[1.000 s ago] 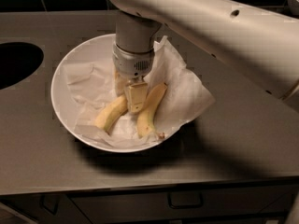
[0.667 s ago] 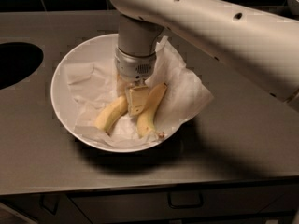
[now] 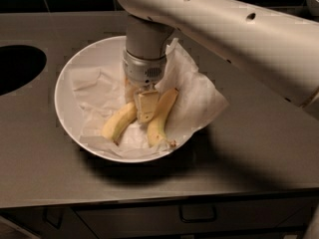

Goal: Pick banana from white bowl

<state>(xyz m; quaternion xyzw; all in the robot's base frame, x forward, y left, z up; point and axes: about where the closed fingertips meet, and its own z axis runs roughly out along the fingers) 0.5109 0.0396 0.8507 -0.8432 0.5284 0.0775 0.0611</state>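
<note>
Banana (image 3: 119, 126) lies lower-centre in white bowl (image 3: 65, 98) on crumpled paper (image 3: 199, 98) (2nd, slimmer banana (image 3: 160, 119) just right). Gripper (image 3: 145, 106) sits low btwn them, mid-frame; grip state can't tell.

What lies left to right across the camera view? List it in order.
From the left: hole → bowl, its left rim → banana → claw, down in the bowl between the two bananas → slim banana → paper, its corner past the bowl's right rim.
</note>
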